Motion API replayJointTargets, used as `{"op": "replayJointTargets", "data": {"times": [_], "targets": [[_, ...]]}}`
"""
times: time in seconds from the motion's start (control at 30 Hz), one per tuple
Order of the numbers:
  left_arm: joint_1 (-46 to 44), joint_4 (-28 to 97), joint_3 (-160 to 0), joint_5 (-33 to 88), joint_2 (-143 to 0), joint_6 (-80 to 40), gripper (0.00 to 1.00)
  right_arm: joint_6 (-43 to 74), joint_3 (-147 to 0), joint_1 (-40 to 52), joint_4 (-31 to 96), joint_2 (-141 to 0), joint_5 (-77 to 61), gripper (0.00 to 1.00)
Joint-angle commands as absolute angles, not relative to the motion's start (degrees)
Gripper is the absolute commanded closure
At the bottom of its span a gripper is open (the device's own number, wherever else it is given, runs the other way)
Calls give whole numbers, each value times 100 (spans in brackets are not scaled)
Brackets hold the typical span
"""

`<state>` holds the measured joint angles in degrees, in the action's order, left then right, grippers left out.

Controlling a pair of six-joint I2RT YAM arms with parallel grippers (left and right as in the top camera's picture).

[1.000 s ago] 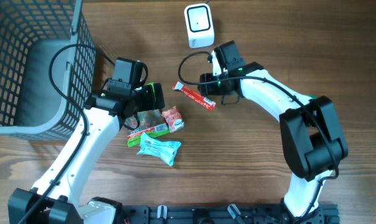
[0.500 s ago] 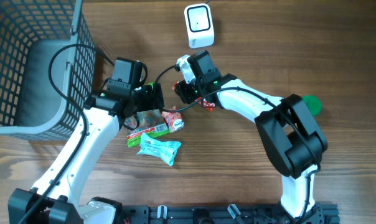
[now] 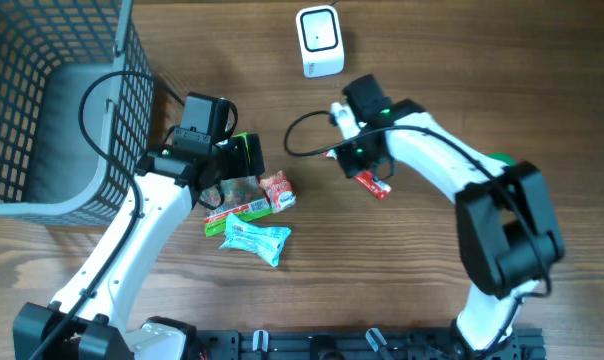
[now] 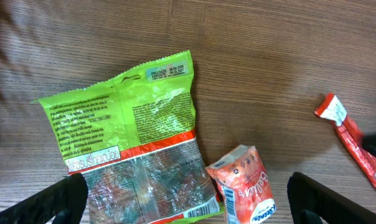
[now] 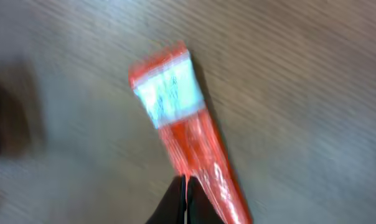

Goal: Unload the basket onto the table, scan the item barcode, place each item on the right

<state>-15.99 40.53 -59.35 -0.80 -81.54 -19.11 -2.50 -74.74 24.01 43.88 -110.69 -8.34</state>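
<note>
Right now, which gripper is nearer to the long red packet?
Right. The right gripper is shut on one end of the long red packet. The left gripper is open above the green bag, apart from the packet.

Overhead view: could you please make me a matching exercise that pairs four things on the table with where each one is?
Things:
1. white scanner
2. wire basket
3. red stick packet
4. blue-green packet

Places:
A. pinched at one end by the shut right gripper
B. at the left edge of the view
C. alone at the top centre
D. just below the green packet

Pairs: 1-C, 2-B, 3-A, 4-D
</note>
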Motion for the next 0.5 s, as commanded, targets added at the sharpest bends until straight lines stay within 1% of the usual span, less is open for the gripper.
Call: {"op": "replayJointTargets", "data": {"times": [0.0, 0.03, 0.07, 0.1, 0.13, 0.17, 0.2, 0.33, 0.47], "targets": [[-1586, 4036, -5924, -93, -8156, -1822, 0, -316, -7481, 2296, 4480, -10637, -1031, 96], [-1586, 4036, -5924, -95, -8156, -1822, 0, -169, -7516, 2294, 4322, -10534, -1234, 96], [-1586, 4036, -5924, -93, -8156, -1822, 0, 202, -7520, 2296, 4025, -10436, -1229, 91], [-1586, 4036, -5924, -93, -8156, -1822, 0, 397, -7520, 2296, 3811, -10409, -1107, 90], [-1586, 4036, -5924, -95, -8156, -1822, 0, 668, -7520, 2296, 3535, -10409, -805, 90], [-1586, 4036, -5924, -93, -8156, -1822, 0, 1074, -7518, 2296, 3306, -10464, -539, 95], [-1586, 4036, -5924, -93, -8156, -1822, 0, 1358, -7507, 2296, 3155, -10523, -429, 96], [-1586, 4036, -5924, -93, -8156, -1822, 0, 2630, -7448, 2331, 2508, -11104, -423, 96], [-1586, 4036, -5924, -93, -8156, -1822, 0, 2867, -7448, 2499, 2342, -11690, -443, 96]]}}
